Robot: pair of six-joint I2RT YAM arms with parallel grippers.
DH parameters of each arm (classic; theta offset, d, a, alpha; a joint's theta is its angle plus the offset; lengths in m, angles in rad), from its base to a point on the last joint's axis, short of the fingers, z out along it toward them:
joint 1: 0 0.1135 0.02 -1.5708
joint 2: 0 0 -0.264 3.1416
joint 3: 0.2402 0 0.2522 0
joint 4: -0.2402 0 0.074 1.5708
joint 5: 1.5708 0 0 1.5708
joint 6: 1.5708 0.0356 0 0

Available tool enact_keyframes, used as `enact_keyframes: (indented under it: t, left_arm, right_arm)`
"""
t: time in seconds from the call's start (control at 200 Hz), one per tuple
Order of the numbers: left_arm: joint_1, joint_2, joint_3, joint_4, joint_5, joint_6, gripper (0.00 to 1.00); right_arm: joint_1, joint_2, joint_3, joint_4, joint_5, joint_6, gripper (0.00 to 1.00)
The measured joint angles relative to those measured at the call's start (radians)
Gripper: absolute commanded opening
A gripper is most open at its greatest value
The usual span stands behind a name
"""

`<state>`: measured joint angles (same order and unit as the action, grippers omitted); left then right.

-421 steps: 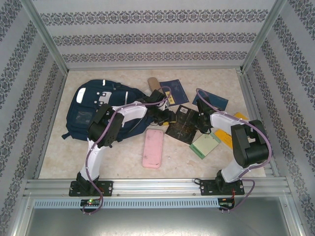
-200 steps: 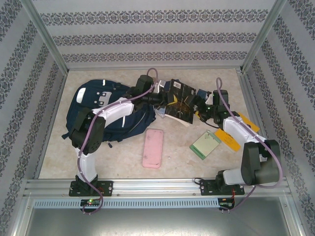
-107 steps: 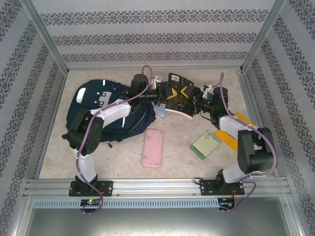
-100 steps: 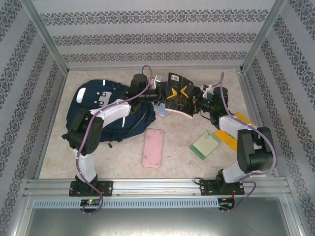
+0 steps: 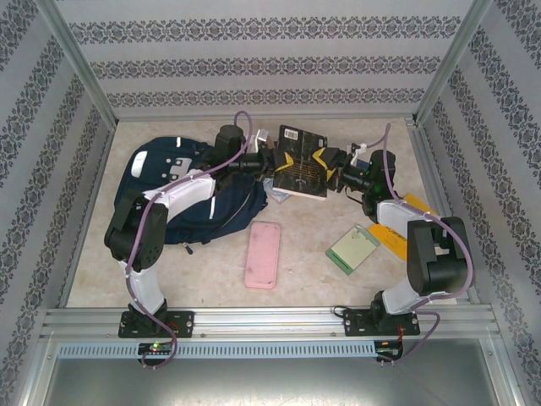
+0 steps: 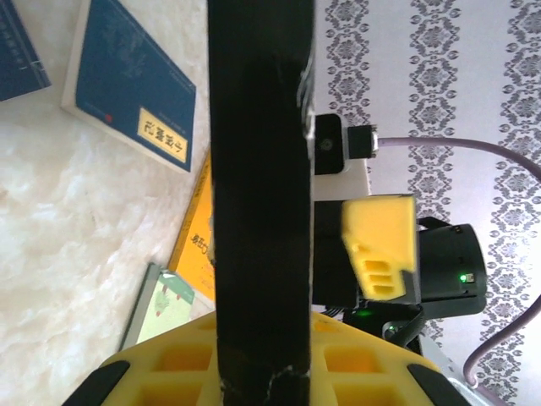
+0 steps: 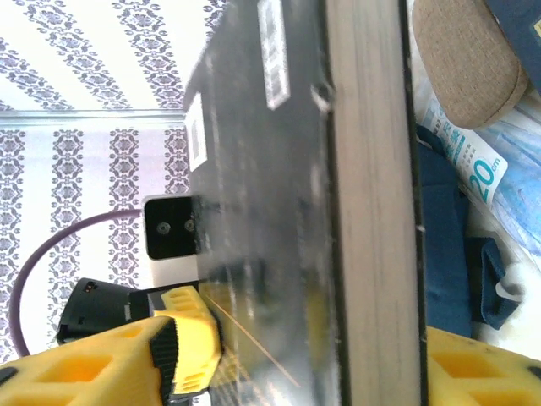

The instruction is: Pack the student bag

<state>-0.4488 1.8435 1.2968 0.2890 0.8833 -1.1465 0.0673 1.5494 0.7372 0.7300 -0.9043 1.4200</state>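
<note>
The student bag [image 5: 173, 193], a large navy backpack, lies at the left of the table; its blue fabric [image 7: 444, 245] also shows in the right wrist view. A thick black book [image 5: 300, 161] hangs upright in the air beside it, between both arms. My left gripper [image 5: 269, 162] is shut on its left edge, and the dark spine [image 6: 262, 169] runs up from between those jaws [image 6: 262, 342]. My right gripper [image 5: 336, 174] is part open around the opposite edge, one yellow finger [image 7: 182, 347] by the glossy cover [image 7: 262, 211], the page edge towards the other.
On the table lie a pink pencil case [image 5: 262, 254], a green notebook [image 5: 352, 248], an orange book [image 5: 397, 230], a blue book [image 6: 131, 85], a tan pouch [image 7: 461, 51] and a tissue pack [image 7: 473, 165]. Patterned walls enclose the table on three sides.
The black book has risen, turned more upright and shifted left toward the bag. The right gripper's jaws have stayed part open. The left gripper has closed on the book.
</note>
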Motion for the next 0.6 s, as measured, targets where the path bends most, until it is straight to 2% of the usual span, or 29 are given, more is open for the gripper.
enact_keyframes:
  t: [0.255, 0.43, 0.6]
  left_arm:
    - [0.026, -0.006, 0.013, -0.007, 0.002, -0.013, 0.00]
    - [0.026, -0.004, 0.100, 0.015, -0.001, -0.055, 0.00]
    - [0.030, 0.001, 0.108, 0.039, -0.002, -0.090, 0.00]
  right_arm:
    - [0.007, 0.000, -0.004, 0.004, -0.005, 0.018, 0.89]
    - [0.061, 0.017, -0.006, 0.024, -0.002, 0.034, 0.90]
    - [0.084, 0.042, 0.013, 0.048, 0.009, 0.072, 0.90]
